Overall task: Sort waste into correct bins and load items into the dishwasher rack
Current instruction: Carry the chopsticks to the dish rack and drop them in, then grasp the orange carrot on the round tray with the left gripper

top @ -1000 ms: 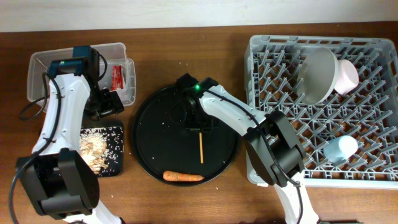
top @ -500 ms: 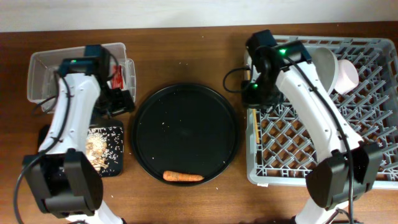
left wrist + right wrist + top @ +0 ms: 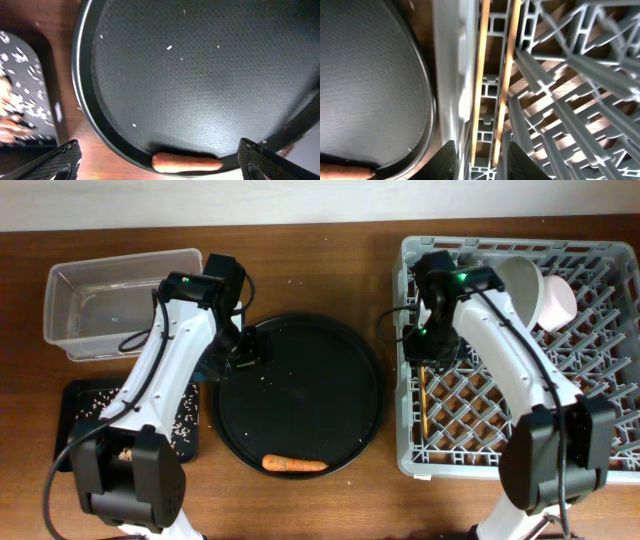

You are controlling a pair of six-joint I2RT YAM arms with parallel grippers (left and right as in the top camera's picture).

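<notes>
Left tool (image 3: 247, 352) hangs spread wide over the round black tray's (image 3: 330, 390) upper-left rim. The carrot (image 3: 294, 464) lies at its lower edge. Right tool (image 3: 479, 162), fingers apart and empty, hovers over two chopsticks (image 3: 481, 75) lying along the rack's (image 3: 600, 250) left side.

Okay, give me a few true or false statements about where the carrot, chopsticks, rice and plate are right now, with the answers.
1. The carrot lies on the round black tray. True.
2. The chopsticks lie on the round tray. False: both lie in the dish rack, along its left wall.
3. The left jaws hold the carrot. False: they stand open and empty above the round tray.
4. Rice scraps lie in the small black rectangular tray. True.
5. The plate lies flat on the table. False: it stands tilted in the rack.
</notes>
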